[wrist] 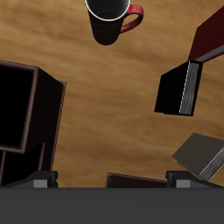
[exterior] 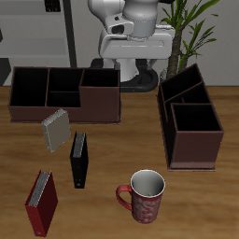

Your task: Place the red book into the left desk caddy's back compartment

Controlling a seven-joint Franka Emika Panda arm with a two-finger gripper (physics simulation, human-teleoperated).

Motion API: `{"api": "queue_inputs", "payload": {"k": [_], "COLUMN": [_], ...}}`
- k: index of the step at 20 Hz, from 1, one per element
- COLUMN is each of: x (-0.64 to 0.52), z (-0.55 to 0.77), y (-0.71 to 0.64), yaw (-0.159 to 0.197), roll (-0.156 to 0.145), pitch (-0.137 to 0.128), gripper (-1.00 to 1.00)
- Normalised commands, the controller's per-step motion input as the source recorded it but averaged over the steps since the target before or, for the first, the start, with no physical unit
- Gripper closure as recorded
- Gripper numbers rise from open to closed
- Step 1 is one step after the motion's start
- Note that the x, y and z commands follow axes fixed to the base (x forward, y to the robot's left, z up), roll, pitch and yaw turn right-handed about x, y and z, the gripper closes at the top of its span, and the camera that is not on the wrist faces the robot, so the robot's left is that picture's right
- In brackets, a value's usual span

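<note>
You had the red book [exterior: 41,203] standing upright, well apart from the jaws; the left desk caddy [exterior: 191,124] and its back compartment [exterior: 181,89] sat nearer them.

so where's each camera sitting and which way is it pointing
Exterior view: in front of the table and above it, looking down and back at the robot's white base, with two brown caddies, three books and the mug on the wood; the gripper itself is in frame at the top.
Wrist view: on the gripper, looking down at the table; only the grey edge of the gripper's body and its two open fingertips show.
Shared: mug, black book, grey book, red book.
</note>
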Motion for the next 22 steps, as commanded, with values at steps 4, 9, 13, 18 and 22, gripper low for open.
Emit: {"api": "queue_inputs", "payload": {"k": [4,9,13,18,22], "x": [0.29,0.36,0.37,0.26,0.21], "z": [0.05,0.06,0.13,0.15,0.07], "y": [-0.48,-0.48,-0.5,-0.41,-0.25], "yaw": [0.008,0.017,-0.042,-0.054,0.052], "roll": [-0.041,-0.005,-0.038,0.062,0.058], "pitch": [0.006,-0.032,-0.017,0.023,0.011], "gripper": [-1.0,-1.0,-1.0,-1.0,-1.0]}}
